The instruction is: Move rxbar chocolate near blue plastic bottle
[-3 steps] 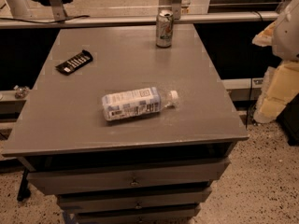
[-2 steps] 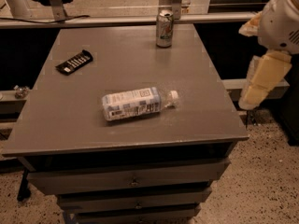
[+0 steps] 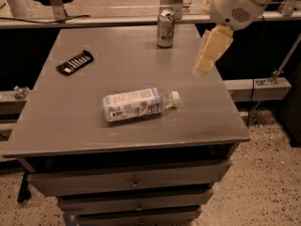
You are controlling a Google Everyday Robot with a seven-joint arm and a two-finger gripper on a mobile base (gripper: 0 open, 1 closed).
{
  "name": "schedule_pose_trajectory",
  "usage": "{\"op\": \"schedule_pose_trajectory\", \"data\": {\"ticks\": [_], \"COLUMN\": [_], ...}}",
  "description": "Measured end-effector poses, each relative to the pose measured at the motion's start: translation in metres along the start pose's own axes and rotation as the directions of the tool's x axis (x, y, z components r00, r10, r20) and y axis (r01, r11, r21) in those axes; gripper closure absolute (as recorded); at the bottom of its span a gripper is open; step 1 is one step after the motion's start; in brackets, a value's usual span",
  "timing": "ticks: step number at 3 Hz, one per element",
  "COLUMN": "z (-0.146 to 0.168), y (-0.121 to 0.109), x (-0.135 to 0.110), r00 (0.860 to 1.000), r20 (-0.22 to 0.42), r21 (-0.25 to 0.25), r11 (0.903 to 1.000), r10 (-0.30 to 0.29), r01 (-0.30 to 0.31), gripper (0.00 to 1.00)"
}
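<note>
The rxbar chocolate is a flat black wrapper with white lettering, lying at the table's far left. The blue plastic bottle lies on its side in the middle of the table, its white cap pointing right. My gripper hangs from the white arm above the table's right side, well to the right of the bottle and far from the bar. Nothing is in it.
A silver drink can stands upright at the table's far edge. The grey table has drawers below its front edge. A rail and metal posts run behind the table. Speckled floor lies to the right.
The arm has swung in from the right edge of view, leftward and up, so the gripper is now over the table's right side. The bar, bottle and can have not moved.
</note>
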State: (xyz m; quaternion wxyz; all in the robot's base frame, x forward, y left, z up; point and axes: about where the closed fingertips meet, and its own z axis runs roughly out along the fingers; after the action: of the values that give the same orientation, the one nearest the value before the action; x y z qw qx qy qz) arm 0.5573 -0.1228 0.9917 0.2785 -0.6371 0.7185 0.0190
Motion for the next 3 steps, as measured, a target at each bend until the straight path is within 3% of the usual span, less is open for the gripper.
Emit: {"op": "schedule_pose_trajectory", "data": {"ticks": [1,2,3], "z": [0.039,0.083,0.083], "y": [-0.024,-0.036,-0.036], "x": [-0.035,-0.078,-0.078], "r00": [0.996,0.969,0.969], "r20": [0.083,0.199,0.199], "r21": [-0.003,-0.043,-0.044], "r11": [0.9995,0.9894,0.9895], "r10": [0.031,0.144,0.144], "r01": [-0.031,-0.138,-0.138], "gripper": [0.00,0.00,0.00]}}
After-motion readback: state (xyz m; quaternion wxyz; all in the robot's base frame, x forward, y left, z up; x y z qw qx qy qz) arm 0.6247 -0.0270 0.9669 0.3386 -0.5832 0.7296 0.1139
